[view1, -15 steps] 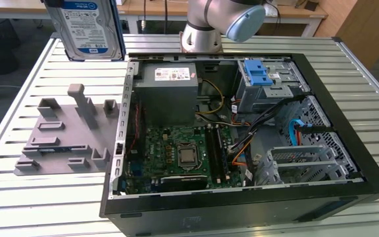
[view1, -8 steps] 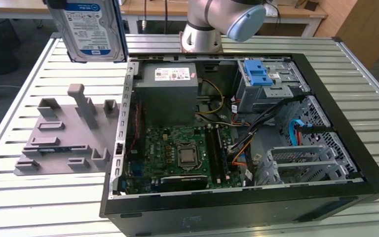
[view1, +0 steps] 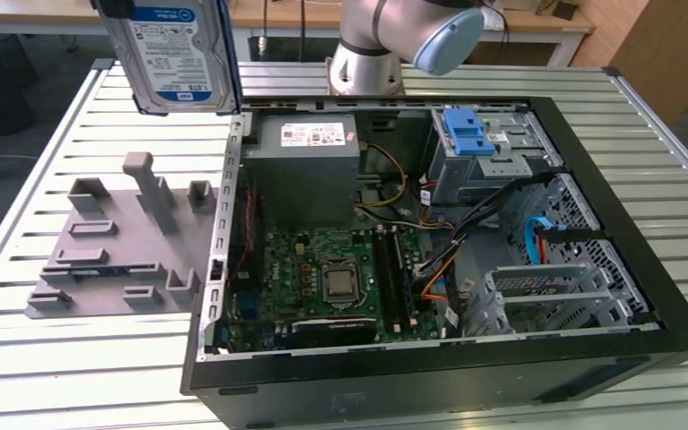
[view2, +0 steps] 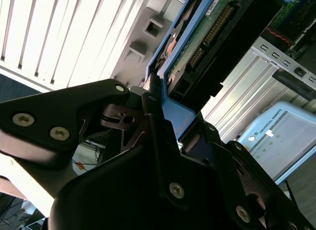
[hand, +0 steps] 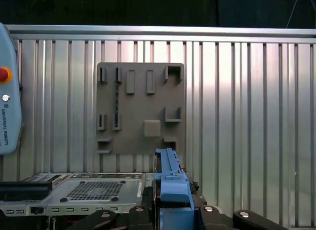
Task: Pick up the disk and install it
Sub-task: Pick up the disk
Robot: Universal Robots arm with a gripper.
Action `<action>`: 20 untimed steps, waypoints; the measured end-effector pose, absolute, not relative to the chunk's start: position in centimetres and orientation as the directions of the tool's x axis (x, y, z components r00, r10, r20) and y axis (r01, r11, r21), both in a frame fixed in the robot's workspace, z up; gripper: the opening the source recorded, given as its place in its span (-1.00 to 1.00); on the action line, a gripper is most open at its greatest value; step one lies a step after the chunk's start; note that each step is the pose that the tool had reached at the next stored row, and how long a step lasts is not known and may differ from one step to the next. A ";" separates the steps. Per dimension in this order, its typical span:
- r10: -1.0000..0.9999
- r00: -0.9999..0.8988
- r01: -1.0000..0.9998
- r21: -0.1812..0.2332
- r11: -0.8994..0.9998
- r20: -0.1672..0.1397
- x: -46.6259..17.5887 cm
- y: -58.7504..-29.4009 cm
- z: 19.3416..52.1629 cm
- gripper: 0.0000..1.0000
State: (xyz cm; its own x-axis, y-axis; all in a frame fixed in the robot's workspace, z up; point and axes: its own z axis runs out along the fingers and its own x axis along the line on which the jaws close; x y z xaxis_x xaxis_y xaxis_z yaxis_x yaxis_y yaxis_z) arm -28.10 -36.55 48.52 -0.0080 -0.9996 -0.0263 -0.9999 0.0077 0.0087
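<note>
We see disk held aloft, upright, above tabletop, beside open computer case. Fingers clenched on its blue bracket. We judge risk: narrow grip on plastic edge, so disk may tilt or slip, strike case rim, snag cables.

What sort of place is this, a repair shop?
Most likely a robotics lab bench, not a shop: a robot arm holds a disk aloft near an open computer case on a slatted metal table, with a grey fixture plate beside it.
</note>
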 end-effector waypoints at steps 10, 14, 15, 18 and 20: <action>-1.000 -0.008 -1.000 0.009 0.008 -0.026 -26.9 -36.6 48.5 -0.27; -1.000 -0.008 -1.000 0.009 0.008 -0.026 -26.4 -36.6 48.5 -0.27; -1.000 -0.008 -1.000 0.009 0.008 -0.026 -26.3 -36.6 48.5 -0.27; -1.000 -0.008 -1.000 0.009 0.008 -0.026 -26.0 -36.7 48.5 -0.27; -1.000 -0.008 -1.000 0.009 0.008 -0.026 -25.8 -36.7 48.5 -0.27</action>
State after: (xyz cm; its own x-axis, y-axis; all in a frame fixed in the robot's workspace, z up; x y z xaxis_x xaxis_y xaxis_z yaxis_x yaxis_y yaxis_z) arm -25.78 -36.69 48.52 -0.0084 -0.9996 -0.0263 -0.9999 0.0082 0.0087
